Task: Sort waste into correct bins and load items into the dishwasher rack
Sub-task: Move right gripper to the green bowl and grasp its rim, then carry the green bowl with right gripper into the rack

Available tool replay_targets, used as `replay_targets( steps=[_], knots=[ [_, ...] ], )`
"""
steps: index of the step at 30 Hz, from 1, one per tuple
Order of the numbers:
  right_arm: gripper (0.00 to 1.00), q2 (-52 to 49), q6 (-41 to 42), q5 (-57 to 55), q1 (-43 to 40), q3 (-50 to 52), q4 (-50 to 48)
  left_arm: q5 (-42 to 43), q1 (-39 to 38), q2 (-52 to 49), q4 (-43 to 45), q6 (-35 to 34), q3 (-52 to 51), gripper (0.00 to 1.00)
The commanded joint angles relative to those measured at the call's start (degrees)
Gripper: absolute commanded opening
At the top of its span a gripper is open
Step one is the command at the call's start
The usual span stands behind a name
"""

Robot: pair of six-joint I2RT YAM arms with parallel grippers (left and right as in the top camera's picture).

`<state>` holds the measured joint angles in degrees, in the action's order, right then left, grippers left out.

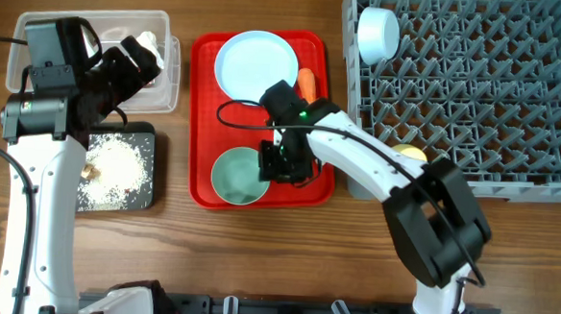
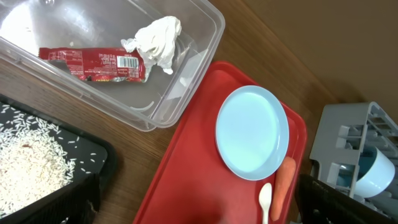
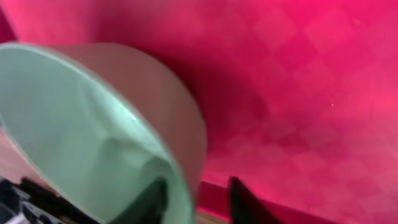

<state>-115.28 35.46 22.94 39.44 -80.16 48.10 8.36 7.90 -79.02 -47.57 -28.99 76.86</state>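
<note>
On the wooden worktop [image 1: 256,261], the far-left clear tub [image 2: 208,28] holds the wrapper [image 2: 93,62] and tissue [image 2: 155,37]; the black tray [image 1: 154,139] holds rice [image 1: 117,163]. The right tool [image 1: 278,165], released, straddles the pale green bowl [image 1: 234,177] rim. The left tool [image 1: 137,58] hangs released over the tub.

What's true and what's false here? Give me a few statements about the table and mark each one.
1. The red snack wrapper lies in the clear tub. True.
2. The loose rice is spread on the red serving tray. False: it lies in the black tray.
3. The carrot lies on the red serving tray beside the blue plate. True.
4. The small blue bowl sits on the red serving tray. False: it is in the grey rack.
5. The green bowl is in the rack. False: it is on the red serving tray, with the right gripper at its rim.
</note>
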Motion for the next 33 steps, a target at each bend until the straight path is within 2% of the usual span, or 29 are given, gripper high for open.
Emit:
replay_targets(
  steps=[1,3,9,14,20,24,29,33],
  knots=[
    [0.19,-0.76,0.59,1.14,-0.79,0.28,-0.70,-0.52,0.26,-0.17,0.13,0.72,0.42,1.00],
    [0.05,-0.35,0.50,1.09,-0.81,0.24,-0.85,-0.52,0.26,-0.17,0.11,0.72,0.42,1.00],
    [0.04,2.10,-2.56,1.07,-1.22,-0.59,-0.68,-0.52,0.26,-0.17,0.13,0.72,0.42,1.00],
    [0.04,7.52,-3.85,-8.92,-2.10,-5.31,2.03,-0.52,0.26,-0.17,0.13,0.72,0.42,1.00],
    [0.04,17.64,-4.00,-32.26,-5.81,-10.80,8.52,-0.52,0.26,-0.17,0.13,0.70,0.42,1.00],
    [0.04,23.65,-3.39,-56.85,-7.89,-11.08,10.05,-0.52,0.26,-0.17,0.11,0.70,0.42,1.00],
    [0.04,24.50,-0.46,-86.05,-8.96,-10.62,13.44,-0.52,0.26,-0.17,0.13,0.72,0.42,1.00],
    [0.04,22.86,-0.63,-94.20,-9.99,-8.44,12.11,-0.52,0.26,-0.17,0.13,0.70,0.42,1.00]
  ],
)
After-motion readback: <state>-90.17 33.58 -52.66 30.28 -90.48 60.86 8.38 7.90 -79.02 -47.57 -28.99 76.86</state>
